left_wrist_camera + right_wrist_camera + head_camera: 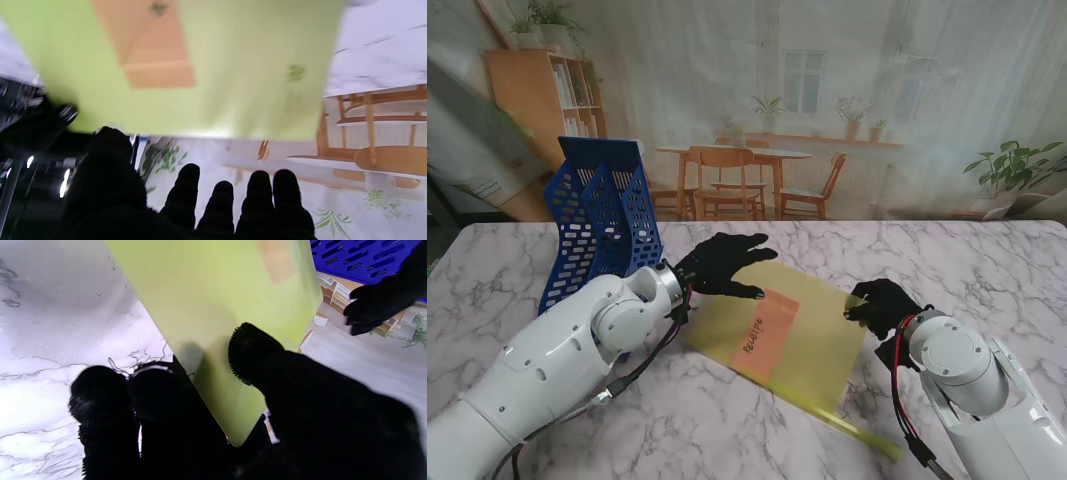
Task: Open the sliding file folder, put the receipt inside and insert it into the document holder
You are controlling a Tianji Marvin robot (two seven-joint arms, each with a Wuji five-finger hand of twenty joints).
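Observation:
A translucent yellow-green file folder point(822, 345) is held up slanted above the marble table point(987, 260), with an orange receipt point(769, 335) showing inside it. My right hand point(882, 303) grips its right edge; the right wrist view shows the thumb point(253, 353) on top of the folder point(217, 306) and the fingers underneath. My left hand point(722, 265) hovers with spread fingers over the folder's far left corner, holding nothing. In the left wrist view its fingertips point(220, 190) stay apart from the folder point(250, 83) and receipt point(156, 56). The blue perforated document holder point(602, 215) stands at the far left.
A yellow slide bar point(857, 428) runs along the folder's near edge. The blue holder point(360, 256) stands behind my left arm point(557, 360). The table's far edge meets a printed backdrop of a room.

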